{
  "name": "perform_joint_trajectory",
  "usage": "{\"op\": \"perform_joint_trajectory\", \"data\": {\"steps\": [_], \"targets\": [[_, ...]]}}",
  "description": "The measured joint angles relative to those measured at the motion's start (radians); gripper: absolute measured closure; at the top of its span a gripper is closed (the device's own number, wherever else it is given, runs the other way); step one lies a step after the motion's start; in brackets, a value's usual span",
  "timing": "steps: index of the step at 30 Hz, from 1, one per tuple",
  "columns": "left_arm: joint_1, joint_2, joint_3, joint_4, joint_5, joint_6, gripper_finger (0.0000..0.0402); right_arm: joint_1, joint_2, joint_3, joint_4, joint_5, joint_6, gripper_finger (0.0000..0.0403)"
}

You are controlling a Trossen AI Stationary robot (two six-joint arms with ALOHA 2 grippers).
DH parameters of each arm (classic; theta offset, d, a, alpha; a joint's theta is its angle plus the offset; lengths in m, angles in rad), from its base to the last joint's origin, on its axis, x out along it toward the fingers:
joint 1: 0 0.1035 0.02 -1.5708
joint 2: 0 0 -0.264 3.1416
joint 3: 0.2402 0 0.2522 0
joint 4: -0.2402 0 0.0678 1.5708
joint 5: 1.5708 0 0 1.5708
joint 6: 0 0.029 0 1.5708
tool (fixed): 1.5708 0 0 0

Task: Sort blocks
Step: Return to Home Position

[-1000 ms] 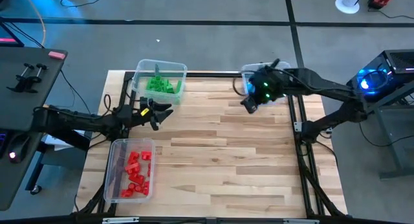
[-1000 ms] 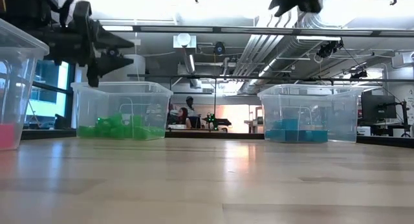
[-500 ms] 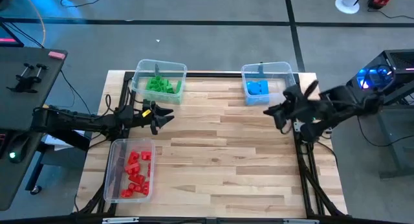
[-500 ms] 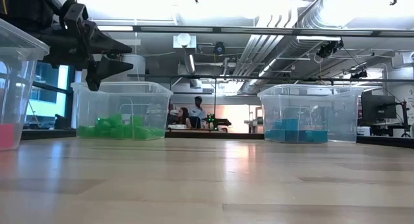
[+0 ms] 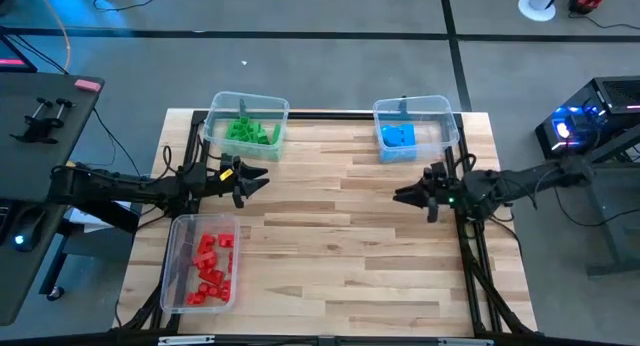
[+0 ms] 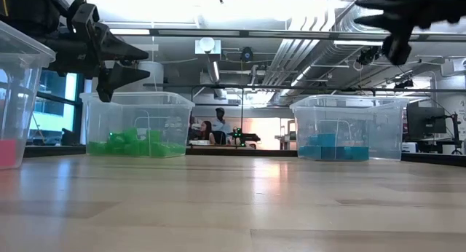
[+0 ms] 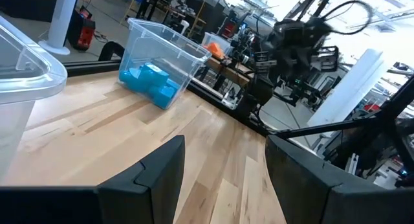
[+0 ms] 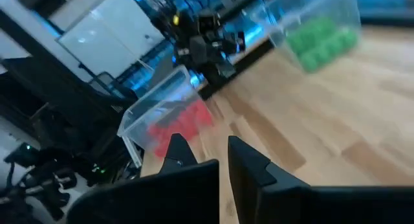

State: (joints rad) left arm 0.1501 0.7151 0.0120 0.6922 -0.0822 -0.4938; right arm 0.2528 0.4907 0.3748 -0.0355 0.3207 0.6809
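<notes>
All blocks lie in three clear bins. The green blocks (image 5: 250,133) rest on the floor of the far left bin, the blue blocks (image 5: 398,136) in the far right bin, the red blocks (image 5: 210,266) in the near left bin. My left gripper (image 5: 262,177) hovers open between the green and red bins, fingers pointing right, holding nothing. My right gripper (image 5: 400,196) hangs open above the table's right side, on the near side of the blue bin, fingers pointing left, also without a block. The low view shows both grippers high above the wood.
The green bin (image 5: 215,121) and blue bin (image 5: 445,121) stand at the far edge, the red bin (image 5: 180,286) at the near left corner. Bare wooden tabletop (image 5: 340,246) spreads across the middle and near right. People show far off in the room behind.
My right gripper has drawn back from over the blue bin, moving toward the table's near and right edges, and has come down somewhat; its arm has folded back over the right edge. My left gripper has stayed about where it was. No block has moved.
</notes>
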Motion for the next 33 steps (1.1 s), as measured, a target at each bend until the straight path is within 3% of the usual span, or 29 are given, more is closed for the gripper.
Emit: {"op": "perform_joint_trajectory", "data": {"steps": [8,16,24,33], "targets": [[0.000,0.000,0.000,0.000,0.000,0.000,0.0202,-0.063,-0.305,-0.222,0.117,-0.089,-0.222,0.0403],[0.000,0.000,0.000,0.000,0.000,-0.001,0.0202,-0.063,-0.467,-0.365,0.107,-0.090,-0.308,0.0403],[0.000,0.000,0.000,0.000,0.000,-0.001,0.0202,-0.063,-0.475,-0.362,0.075,-0.087,-0.471,0.0403],[0.000,-0.018,0.002,-0.031,0.000,-0.001,0.0202,-0.063,-0.475,-0.361,0.073,-0.086,-0.473,0.0403]]}}
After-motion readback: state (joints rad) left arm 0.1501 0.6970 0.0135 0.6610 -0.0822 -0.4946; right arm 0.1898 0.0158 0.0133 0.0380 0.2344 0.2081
